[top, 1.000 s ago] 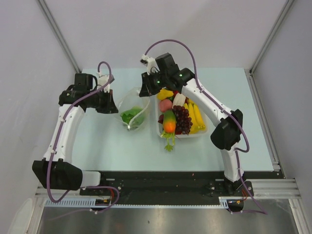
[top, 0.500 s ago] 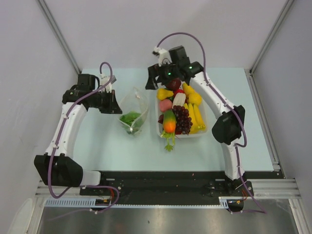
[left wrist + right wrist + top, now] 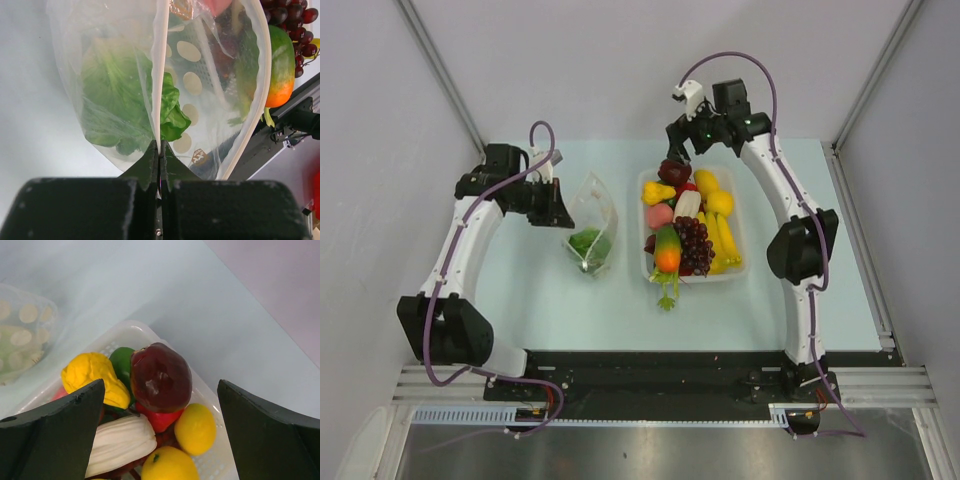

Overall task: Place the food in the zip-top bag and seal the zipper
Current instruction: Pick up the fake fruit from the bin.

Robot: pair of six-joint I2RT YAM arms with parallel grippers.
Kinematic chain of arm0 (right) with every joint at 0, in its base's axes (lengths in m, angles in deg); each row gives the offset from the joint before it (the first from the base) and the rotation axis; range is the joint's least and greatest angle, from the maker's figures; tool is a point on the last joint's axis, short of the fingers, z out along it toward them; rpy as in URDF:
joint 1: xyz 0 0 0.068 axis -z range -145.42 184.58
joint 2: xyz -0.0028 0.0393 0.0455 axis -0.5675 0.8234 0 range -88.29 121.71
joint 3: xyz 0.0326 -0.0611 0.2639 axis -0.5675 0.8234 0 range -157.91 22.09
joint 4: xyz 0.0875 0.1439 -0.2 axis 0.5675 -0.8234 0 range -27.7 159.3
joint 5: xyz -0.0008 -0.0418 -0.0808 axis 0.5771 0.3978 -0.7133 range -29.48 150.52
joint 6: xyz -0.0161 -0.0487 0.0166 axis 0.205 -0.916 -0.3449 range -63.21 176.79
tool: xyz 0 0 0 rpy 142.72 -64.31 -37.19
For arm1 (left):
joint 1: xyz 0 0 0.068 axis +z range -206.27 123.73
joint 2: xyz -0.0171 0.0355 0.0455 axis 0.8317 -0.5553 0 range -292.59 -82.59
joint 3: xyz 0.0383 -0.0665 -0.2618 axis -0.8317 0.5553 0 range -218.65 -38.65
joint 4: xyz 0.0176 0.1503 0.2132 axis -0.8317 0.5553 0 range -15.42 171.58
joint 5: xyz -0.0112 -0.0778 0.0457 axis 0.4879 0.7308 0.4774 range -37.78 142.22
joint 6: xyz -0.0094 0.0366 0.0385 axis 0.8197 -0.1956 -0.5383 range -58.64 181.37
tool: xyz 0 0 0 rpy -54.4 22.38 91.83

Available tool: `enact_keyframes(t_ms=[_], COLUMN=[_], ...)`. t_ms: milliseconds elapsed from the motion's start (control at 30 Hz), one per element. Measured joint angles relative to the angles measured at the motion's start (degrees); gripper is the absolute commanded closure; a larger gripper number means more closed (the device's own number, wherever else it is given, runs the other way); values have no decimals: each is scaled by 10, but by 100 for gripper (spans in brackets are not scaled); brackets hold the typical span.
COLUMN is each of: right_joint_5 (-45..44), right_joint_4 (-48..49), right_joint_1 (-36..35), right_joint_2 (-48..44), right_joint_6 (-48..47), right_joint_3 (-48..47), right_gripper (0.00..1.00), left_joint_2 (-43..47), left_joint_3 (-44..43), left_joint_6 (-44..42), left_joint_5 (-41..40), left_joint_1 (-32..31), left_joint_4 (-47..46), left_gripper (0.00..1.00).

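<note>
Zip-top bag (image 3: 592, 220), held upright over the left half of the table (image 3: 520, 300), near the left wall of the white tray (image 3: 142, 332). A lettuce head (image 3: 125, 100) lies in its bottom, and all the other food sits in the tray. Note the risk: you hold the bag by one lip only, so the free lip can sag and narrow the mouth. A fruit brought across may then catch the rim, drag the film from the pinch, or fall onto the table. The left gripper (image 3: 159, 152) has its fingers pressed together on one lip of the zipper (image 3: 160, 75). The right gripper (image 3: 685, 148), fingers spread wide and empty, hovers over the tray's far-left corner above a dark red fruit (image 3: 161, 377), well apart from the bag.
</note>
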Motion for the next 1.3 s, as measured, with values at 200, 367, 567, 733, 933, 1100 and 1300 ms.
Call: enact_keyframes(t_ms=[200,367,567,733,933,1100,1300], right_joint_5=[9,2,-8,-16,-14,6,88], right_joint_4=[-5,-4,3,5,7,5,55], right_joint_1=[-5,-9,-11,-11,-6,-3,-23], right_joint_2=[39,73,100,105,102,72,-53], right_joint_6=[-67,-106,-136,-149,-148,-110,-4], right_joint_3=[-3,-3,-2,2,6,17,57], right_gripper=[0,0,5,44,64,69,71], left_joint_2=[-5,-6,-6,-6,-6,-6,-6], left_joint_3=[-8,-8,-8,-8,-8,-8,-7], left_joint_6=[0,0,0,0,0,0,5], left_joint_5=[0,0,0,0,0,6,25], left_joint_1=[0,0,0,0,0,0,0], left_joint_4=[1,1,1,1,1,1,1], left_gripper=[100,100,100,100,100,100,100])
